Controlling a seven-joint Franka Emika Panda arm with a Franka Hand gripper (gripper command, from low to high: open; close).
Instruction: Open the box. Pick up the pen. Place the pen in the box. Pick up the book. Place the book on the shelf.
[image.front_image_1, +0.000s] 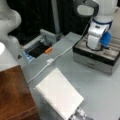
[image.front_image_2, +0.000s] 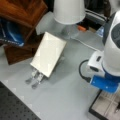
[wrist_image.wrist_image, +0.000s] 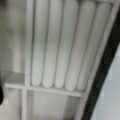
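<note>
Nearest the lens, the wrist view shows the box's (wrist_image.wrist_image: 60, 45) pale interior at close range: long rounded grooves side by side, closed off by a cross divider, with a dark rim along the right edge. The gripper itself shows in both front views; whether its jaws are wide or narrow cannot be told. In a front view the arm's wrist (image.front_image_1: 96, 37) hangs directly over the open box (image.front_image_1: 97, 58). The book (image.front_image_1: 60, 96) leans tilted on a metal stand (image.front_image_1: 80, 115), well apart from the box. The shelf (image.front_image_1: 13, 95) lies beyond the book, away from the box. The pen is not visible.
</note>
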